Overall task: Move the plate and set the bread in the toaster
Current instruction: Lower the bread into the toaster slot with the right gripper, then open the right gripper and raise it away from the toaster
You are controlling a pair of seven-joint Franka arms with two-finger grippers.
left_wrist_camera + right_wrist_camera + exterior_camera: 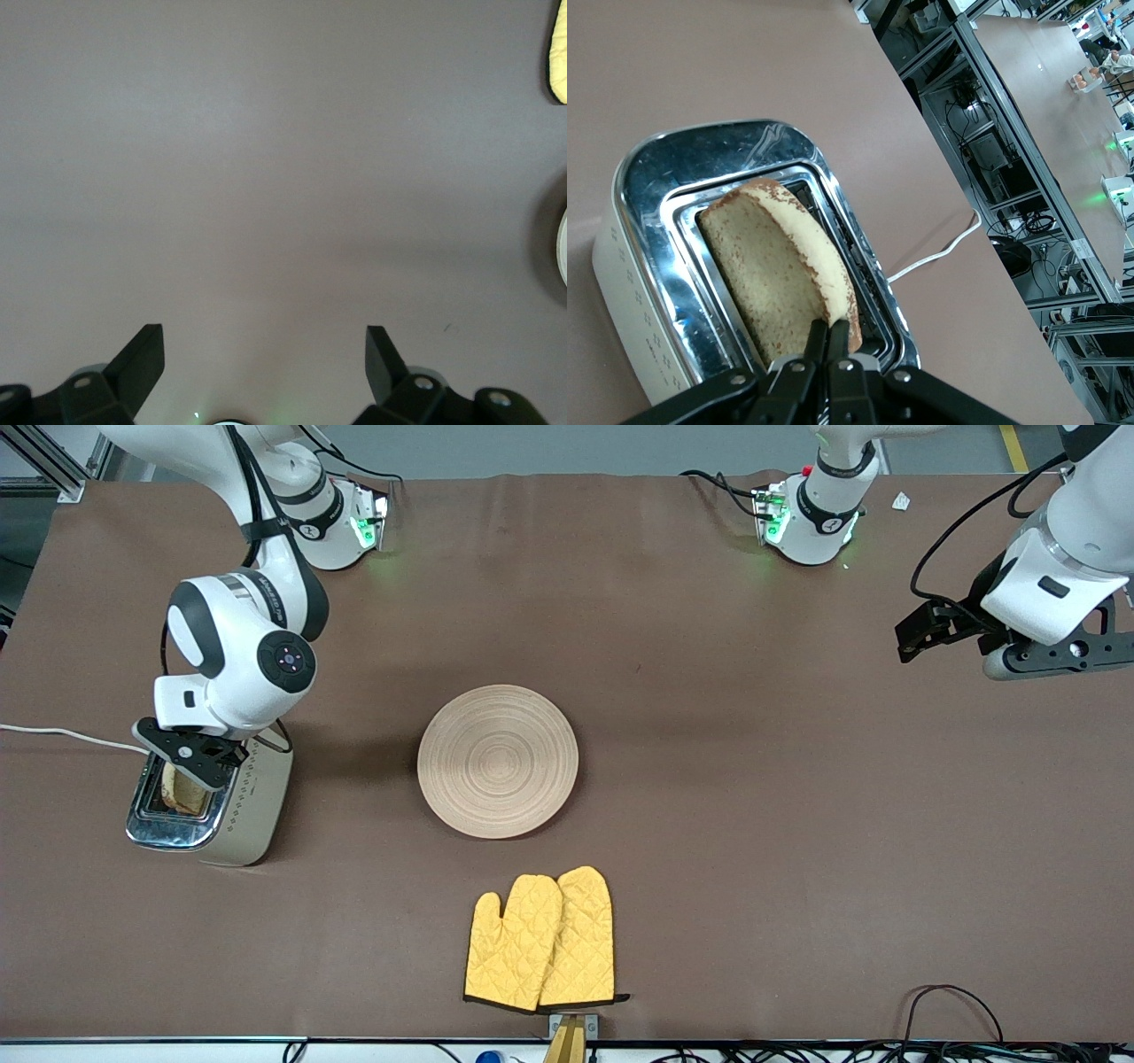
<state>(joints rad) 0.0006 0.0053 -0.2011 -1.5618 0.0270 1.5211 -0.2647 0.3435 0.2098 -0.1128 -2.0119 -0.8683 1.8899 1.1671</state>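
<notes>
Oven mitts (540, 942), a yellow quilted pair, lie nearest the front camera, at about six o'clock from the plate (498, 761) and apart from it. Bare and flat, the plate sits at mid-table, well apart from the toaster (213, 806), which stands at roughly nine o'clock from it, toward the right arm's end, its white cord (62, 735) trailing off the table edge. That spacing leaves the right arm room to work above the slots.

Right gripper (827, 347): poised directly over the toaster, fingers shut together against the edge of the bread (775, 274). The slice stands on edge and leans in one slot, much of it showing above the chrome top. Pushing on one edge from above probably keeps the fingers out of the slot as the slice goes down. By this reading, the insertion is under way but not finished.

Left gripper (264, 354): waits over bare table at the left arm's end, fingers spread wide and holding nothing.
</notes>
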